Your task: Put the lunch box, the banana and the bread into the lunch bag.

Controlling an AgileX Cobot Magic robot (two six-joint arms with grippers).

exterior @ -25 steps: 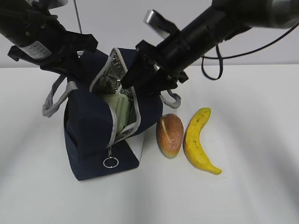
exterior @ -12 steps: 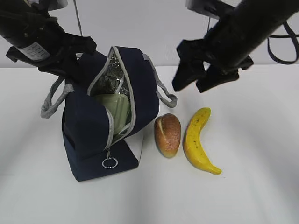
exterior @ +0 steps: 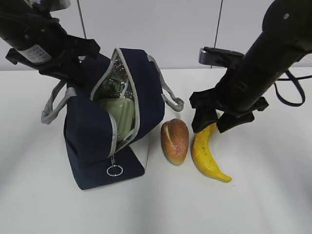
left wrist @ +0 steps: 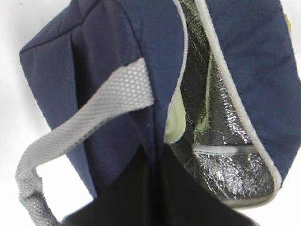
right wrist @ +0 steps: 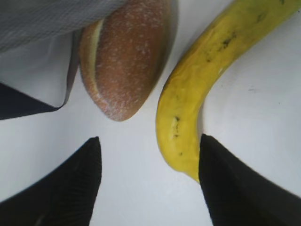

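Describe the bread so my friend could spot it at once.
Find the big navy bag standing open on the white table. Just right of it lies the bread, between the bag and a yellow banana. It is the oval, golden-brown, speckled thing.

Bag mouth (exterior: 119, 92) at center-left open but half filled by lunch box (exterior: 119, 114); left arm (exterior: 44, 41) crowds upper left. Table (exterior: 263, 204) lower right free. Bread (exterior: 175, 140) just beside banana (exterior: 207, 153), narrow gap.
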